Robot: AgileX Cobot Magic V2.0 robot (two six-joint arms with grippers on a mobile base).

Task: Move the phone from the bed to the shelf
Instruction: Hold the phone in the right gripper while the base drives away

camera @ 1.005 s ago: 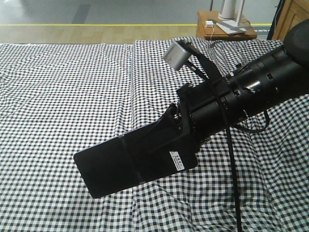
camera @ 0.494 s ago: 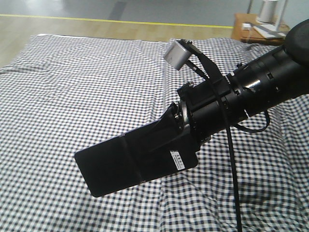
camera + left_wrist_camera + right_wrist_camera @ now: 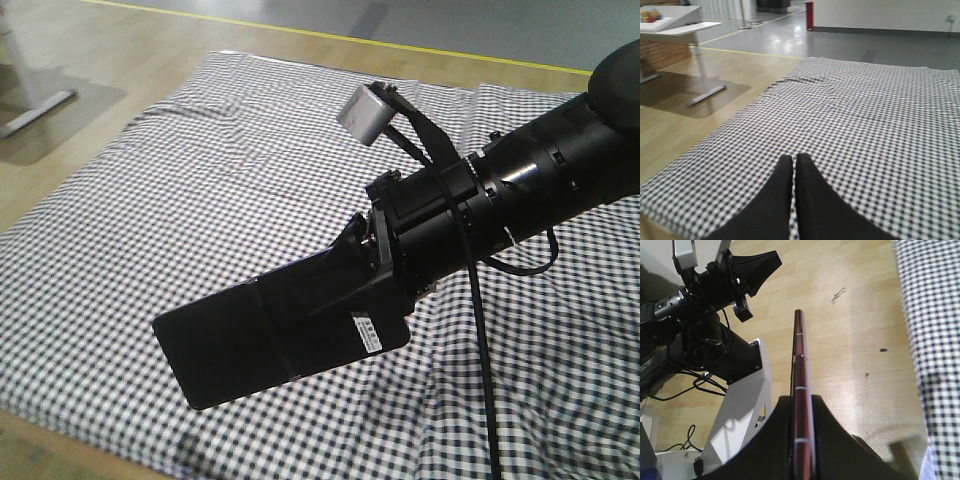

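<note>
Thin black glossy smartphone with pinkish-gold rim (image 3: 799, 350) is aloft, clear of the black-and-white gingham bed (image 3: 200, 150). Right gripper (image 3: 801, 399) pinches one end across the flat faces. Left gripper (image 3: 793, 158) has fingers pressed together, nothing between them. Likely light, stiff, slick, breakable; a hold nearer the middle seems safer. Small white sticker (image 3: 367, 333): print unreadable. No brand seen.
</note>
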